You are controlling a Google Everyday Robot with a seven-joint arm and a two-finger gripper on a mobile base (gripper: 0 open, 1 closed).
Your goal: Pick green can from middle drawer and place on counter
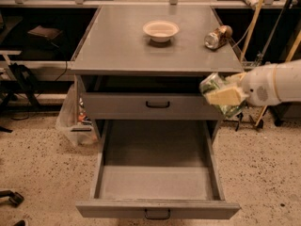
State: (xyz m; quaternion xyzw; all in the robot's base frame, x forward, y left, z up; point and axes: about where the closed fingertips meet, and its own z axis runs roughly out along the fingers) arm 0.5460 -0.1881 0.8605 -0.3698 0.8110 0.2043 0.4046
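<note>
The pick looks done and the carry to the table (pixel 117 51) is the step in hand. The end effector (pixel 225 98) hangs in the air off the cabinet's right side, at about three o'clock from the upper drawer (pixel 117 106), its cream fingers (pixel 226 96) clamped around the green can (pixel 211 84), which lies tilted in the grasp. The can is outside the middle drawer (pixel 155 185), which stands pulled out at six o'clock with nothing showing inside it. The can sits just below the level of the table's front right corner, so the next move probably calls for a lift above the edge, then travel toward eleven o'clock onto bare surface. It should keep away from the cream bowl (pixel 161 30) at twelve o'clock and the brown can (pixel 217 36) lying at one o'clock.
</note>
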